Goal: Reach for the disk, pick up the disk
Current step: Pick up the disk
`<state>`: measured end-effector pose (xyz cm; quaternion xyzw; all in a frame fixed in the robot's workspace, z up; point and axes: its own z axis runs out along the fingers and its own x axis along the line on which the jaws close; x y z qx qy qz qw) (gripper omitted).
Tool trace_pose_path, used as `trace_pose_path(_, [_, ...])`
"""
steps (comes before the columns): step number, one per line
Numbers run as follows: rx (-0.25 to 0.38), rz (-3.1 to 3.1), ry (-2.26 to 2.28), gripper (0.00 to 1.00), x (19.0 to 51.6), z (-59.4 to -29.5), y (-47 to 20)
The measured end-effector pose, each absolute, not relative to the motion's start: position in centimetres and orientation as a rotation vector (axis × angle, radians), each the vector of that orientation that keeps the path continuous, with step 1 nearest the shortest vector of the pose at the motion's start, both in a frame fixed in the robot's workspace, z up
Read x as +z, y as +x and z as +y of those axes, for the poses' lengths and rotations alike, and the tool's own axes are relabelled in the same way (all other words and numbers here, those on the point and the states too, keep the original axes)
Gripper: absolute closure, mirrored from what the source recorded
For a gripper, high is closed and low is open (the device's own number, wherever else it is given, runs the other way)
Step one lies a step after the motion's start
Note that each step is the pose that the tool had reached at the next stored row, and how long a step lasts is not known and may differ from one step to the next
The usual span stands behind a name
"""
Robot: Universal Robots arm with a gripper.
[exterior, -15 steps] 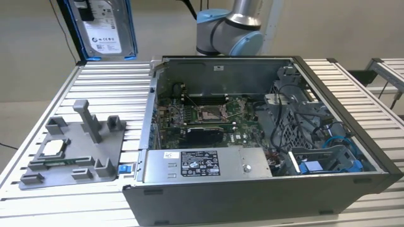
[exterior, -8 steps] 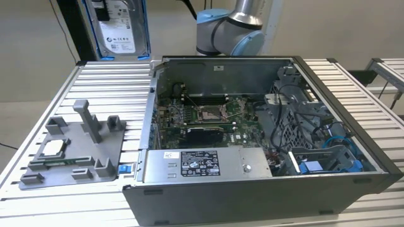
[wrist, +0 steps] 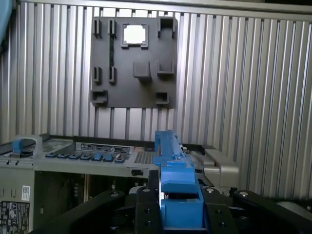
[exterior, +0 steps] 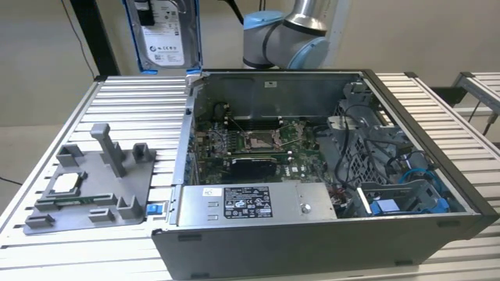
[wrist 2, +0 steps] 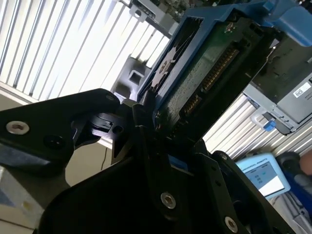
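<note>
Where the gripper (wrist: pixel 178 201) stood clamped on the disk (exterior: pixel 165 35), that disk hung upright, long axis running straight out from the fingertips, above the computer case's (exterior: pixel 312 246) rear corner.

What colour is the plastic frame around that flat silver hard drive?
Blue; the plastic frame shows best in the first wrist view.

There is one disk (exterior: pixel 165 44), one open computer case (exterior: pixel 312 246), one grey fixture tray (exterior: pixel 129 181), one square chip (exterior: pixel 67 182)
</note>
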<state>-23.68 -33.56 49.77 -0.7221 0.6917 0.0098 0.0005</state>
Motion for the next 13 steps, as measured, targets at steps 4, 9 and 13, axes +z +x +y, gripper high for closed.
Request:
trace_pose_path(4, [0.031,2.172,-2.268,1.00,49.8,-33.6,-22.5])
trace_pose_path(9, [0.031,2.172,-2.268,1.00,49.8,-33.6,-21.3])
trace_pose_path(13, [0.031,2.173,-2.268,1.00,49.8,-33.6,-20.5])
